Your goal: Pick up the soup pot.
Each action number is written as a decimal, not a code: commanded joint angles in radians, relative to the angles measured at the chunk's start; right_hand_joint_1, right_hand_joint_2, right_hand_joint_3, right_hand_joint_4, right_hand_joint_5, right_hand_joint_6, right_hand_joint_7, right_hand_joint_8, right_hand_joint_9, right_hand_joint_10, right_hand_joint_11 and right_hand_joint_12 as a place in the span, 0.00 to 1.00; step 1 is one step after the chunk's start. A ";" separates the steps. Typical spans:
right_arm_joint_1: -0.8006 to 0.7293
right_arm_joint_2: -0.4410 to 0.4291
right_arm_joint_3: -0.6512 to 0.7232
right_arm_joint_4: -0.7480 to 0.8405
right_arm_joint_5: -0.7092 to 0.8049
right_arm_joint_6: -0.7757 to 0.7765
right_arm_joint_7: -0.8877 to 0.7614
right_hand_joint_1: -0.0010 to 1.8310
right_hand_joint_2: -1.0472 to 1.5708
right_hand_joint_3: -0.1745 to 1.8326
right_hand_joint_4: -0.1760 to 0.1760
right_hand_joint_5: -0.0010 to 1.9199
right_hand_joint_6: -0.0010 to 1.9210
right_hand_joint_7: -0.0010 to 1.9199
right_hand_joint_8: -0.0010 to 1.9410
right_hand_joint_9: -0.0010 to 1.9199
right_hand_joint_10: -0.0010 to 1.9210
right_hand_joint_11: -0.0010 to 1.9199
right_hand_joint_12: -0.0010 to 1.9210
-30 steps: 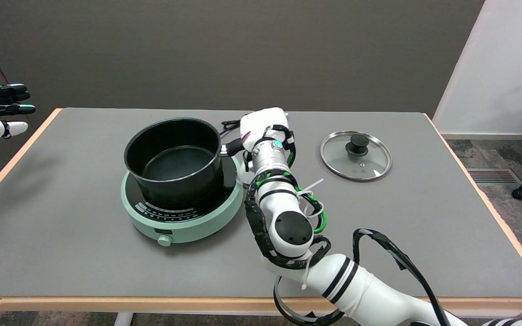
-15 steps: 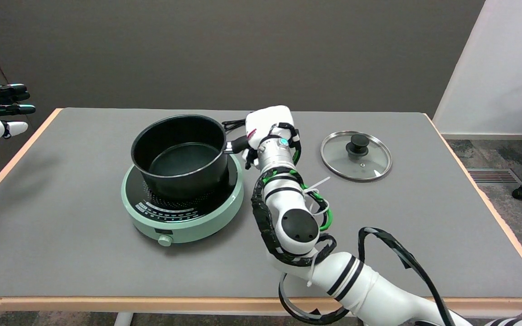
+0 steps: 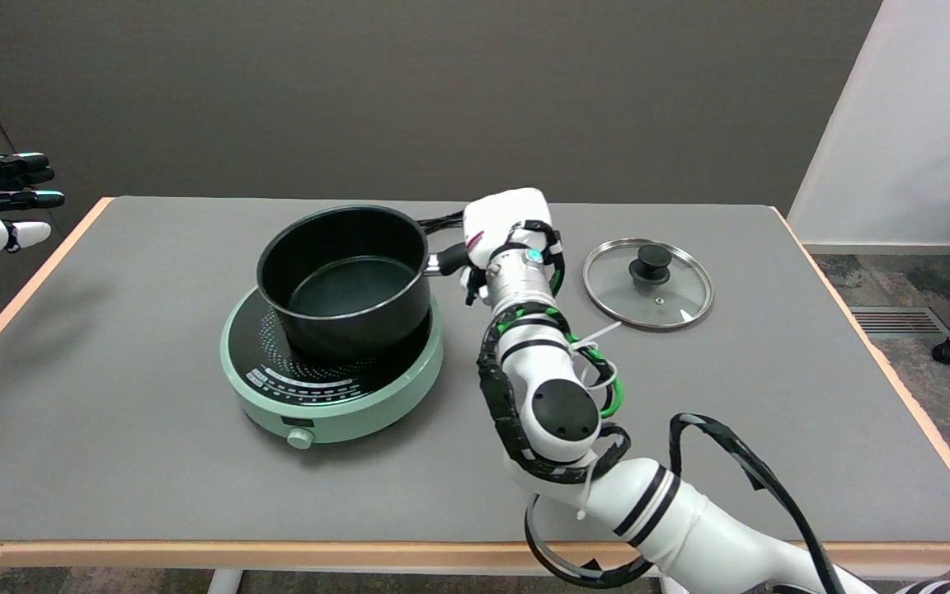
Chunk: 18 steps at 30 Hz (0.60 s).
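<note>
The right hand (image 3: 501, 224) grips the handle; the round black pot (image 3: 345, 280) has slid a little rightward on the mint cooker (image 3: 332, 389).

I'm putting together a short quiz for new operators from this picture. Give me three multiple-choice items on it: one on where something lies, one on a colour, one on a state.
1. Where does the glass lid lie?
A. On the pot
B. On the table, to the picture's right of the right hand
C. On the cooker

2. What colour is the cooker's body?
A. Red
B. Pale green
C. Yellow

3. How is the soup pot now?
A. Held by its handle in the right hand
B. Upside down on the table
C. Covered by its lid

Answers:
1 B: the lid rests flat on the grey table, apart from the pot.
2 B: its rim and front are pale green.
3 A: the hand grips the handle, and the pot is open and empty.
</note>
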 commanded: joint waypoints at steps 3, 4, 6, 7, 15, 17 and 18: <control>-0.061 0.187 0.060 0.179 0.067 0.040 0.000 0.49 0.79 0.45 0.36 0.99 0.98 0.99 0.97 0.99 0.98 0.99 0.98; -0.064 0.203 0.068 0.194 0.078 0.050 0.000 0.49 0.79 0.46 0.36 0.99 0.98 0.99 0.97 0.99 0.98 0.99 0.98; -0.080 0.242 0.100 0.231 0.102 0.078 0.001 0.49 0.79 0.46 0.35 0.99 0.98 0.99 0.97 0.99 0.98 0.99 0.98; -0.087 0.256 0.113 0.245 0.109 0.086 0.002 0.49 0.79 0.46 0.35 0.99 0.98 0.99 0.97 0.99 0.98 0.99 0.98; -0.186 0.351 0.285 0.318 0.140 0.204 0.132 0.49 0.79 0.48 0.34 0.99 0.98 0.99 0.97 0.99 0.98 0.99 0.98; -0.217 0.360 0.331 0.331 0.140 0.229 0.156 0.49 0.78 0.48 0.34 0.99 0.98 0.99 0.97 0.99 0.98 0.99 0.98; -0.238 0.364 0.365 0.338 0.140 0.247 0.176 0.50 0.78 0.48 0.33 0.98 0.98 0.98 0.97 0.98 0.98 0.98 0.98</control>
